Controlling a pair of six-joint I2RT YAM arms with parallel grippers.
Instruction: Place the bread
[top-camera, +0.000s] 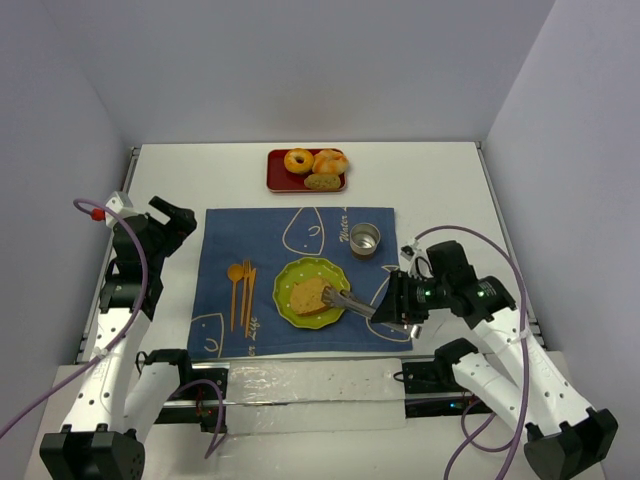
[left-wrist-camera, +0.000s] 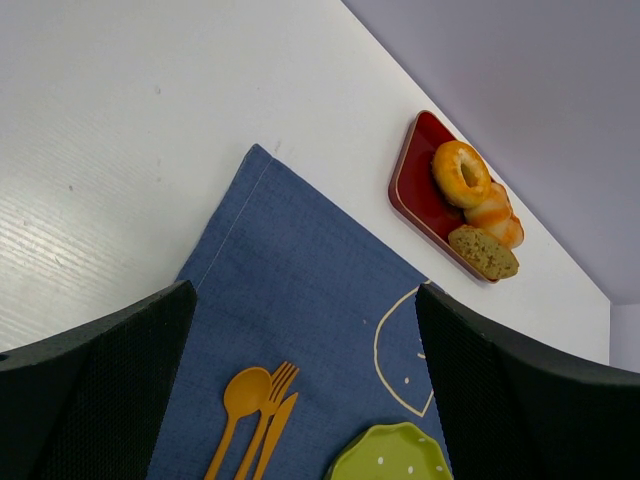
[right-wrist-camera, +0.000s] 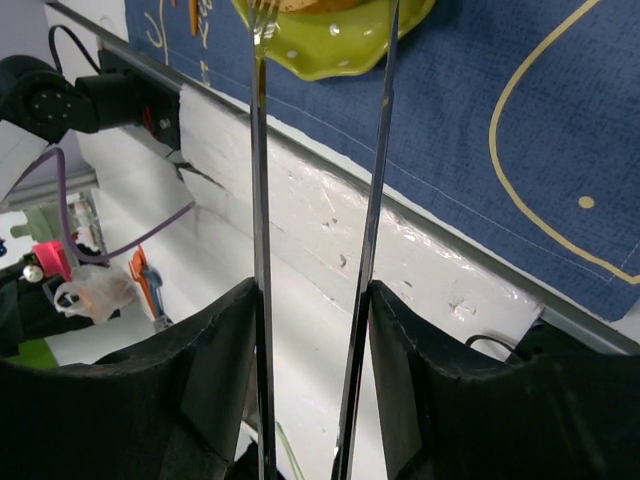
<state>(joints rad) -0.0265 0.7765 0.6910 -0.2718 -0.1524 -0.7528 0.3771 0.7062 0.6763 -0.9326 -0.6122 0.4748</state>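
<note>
While your right gripper is clenching the tongs, the bread is lying on the green plate.
Withdrawing without releasing, you are risking dragging it off the plate.

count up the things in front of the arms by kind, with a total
food: 4 (bread, donut, bun, brown roll)
dishes: 3 (plate, tray, cup)
cutlery: 3 (spoon, fork, knife)
tongs: 1
mat: 1
total: 12

You can make out "Water" in gold script on the blue placemat, beside the metal cup.
</note>
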